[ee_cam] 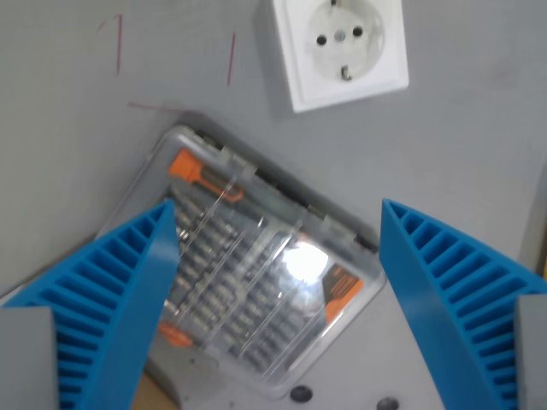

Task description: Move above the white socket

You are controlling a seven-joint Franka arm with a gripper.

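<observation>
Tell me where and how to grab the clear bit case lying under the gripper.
Grip the clear bit case across its two long edges, coming straight down from above. It lies flat and skewed on the grey table, so the wrist probably needs turning first. The open gripper already straddles it; the white socket sits clear beyond.

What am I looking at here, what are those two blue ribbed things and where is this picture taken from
This picture comes from a camera on a robot arm's wrist, looking down at a grey surface. The two blue ribbed shapes are the fingers of its end effector, spread open and holding nothing. Between them lies a clear plastic case of screwdriver bits with orange parts inside. At the top sits a white socket, which the arm is meant to move above. Thin red pen lines mark the surface near it.
</observation>
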